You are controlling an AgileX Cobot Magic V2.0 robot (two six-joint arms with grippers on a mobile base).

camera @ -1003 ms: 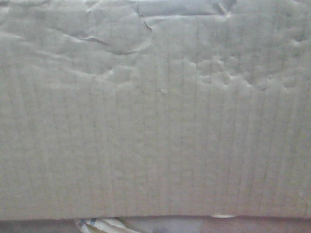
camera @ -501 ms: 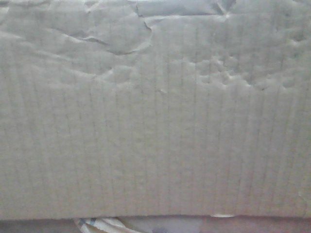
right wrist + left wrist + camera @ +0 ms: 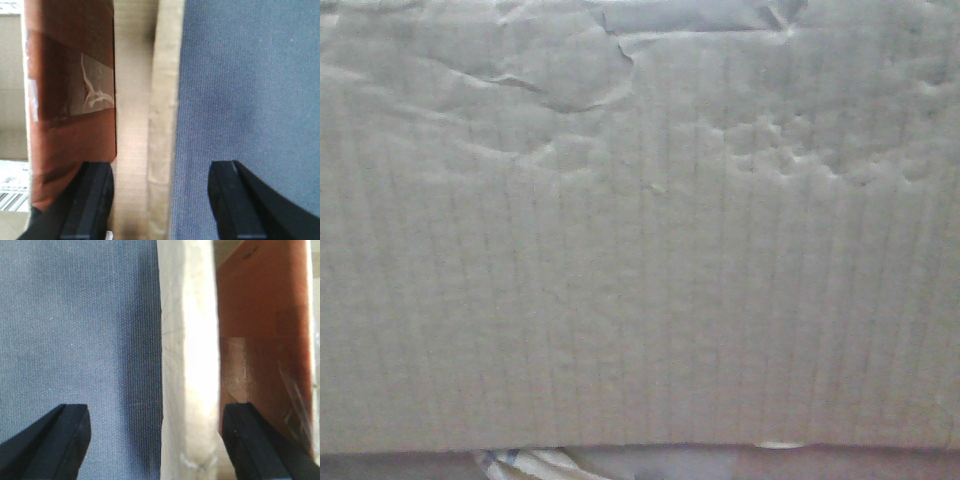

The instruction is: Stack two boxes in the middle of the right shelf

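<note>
Exterior front-facing view is filled edge to edge by one creased, dented face of a wide brown corrugated cardboard box point(image 3: 640, 260), held close to the lens. A strip of grey tape point(image 3: 690, 15) crosses its top edge. No steel shelf shows in any view, so the box is not yet on the middle tier.

In the left wrist view, the left jaws stand wide apart, straddling a pale upright cardboard wall point(image 3: 190, 355) of the box. One black fingertip point(image 3: 250, 440) sits just beside that wall and nothing is pinched. The right jaws are likewise spread, with a tan cardboard edge point(image 3: 165, 100) between them and a gap on both sides.

The carton looks light but soft. Its walls are already buckled, so a hard pinch on a single wall would likely fold it. Pressing both end walls inward low down, near the corners where the board is stiffest, seems safer than taking the taped flaps point(image 3: 95, 90).

Beyond each wall lies blue-grey woven cloth point(image 3: 75, 330), perhaps a table cover, though the framing is too tight to be sure.
</note>
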